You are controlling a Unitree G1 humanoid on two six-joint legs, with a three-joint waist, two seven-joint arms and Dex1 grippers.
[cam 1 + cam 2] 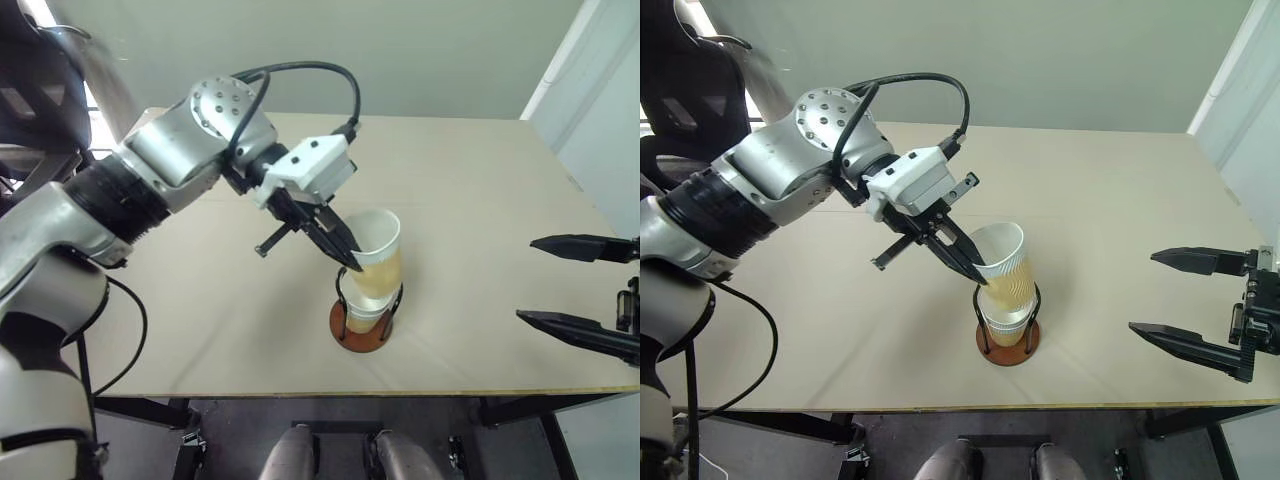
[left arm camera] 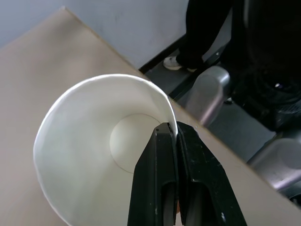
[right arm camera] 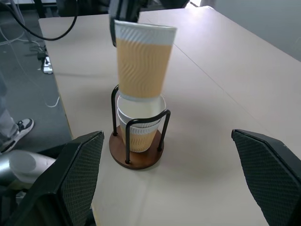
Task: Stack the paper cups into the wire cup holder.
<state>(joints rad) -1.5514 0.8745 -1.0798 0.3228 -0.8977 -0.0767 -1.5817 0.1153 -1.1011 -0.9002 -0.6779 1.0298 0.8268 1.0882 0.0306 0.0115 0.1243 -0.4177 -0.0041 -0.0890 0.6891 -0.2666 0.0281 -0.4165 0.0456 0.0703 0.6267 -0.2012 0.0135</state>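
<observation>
Left tool (image 1: 347, 258) pinches cup (image 1: 377, 252) rim above wire cup holder (image 1: 362, 325); right tool (image 1: 1185, 300) open

Lower cups (image 3: 139, 125) nested, count unclear, right end effector (image 1: 590, 290) cut by frame edge

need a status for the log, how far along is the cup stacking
Done: nested cups already sit in the wire cup holder. In hand: the left gripper pinches the rim of the top cup, its bottom entering the stack. Left: seat and release it. The right gripper is open, off to the side.
</observation>
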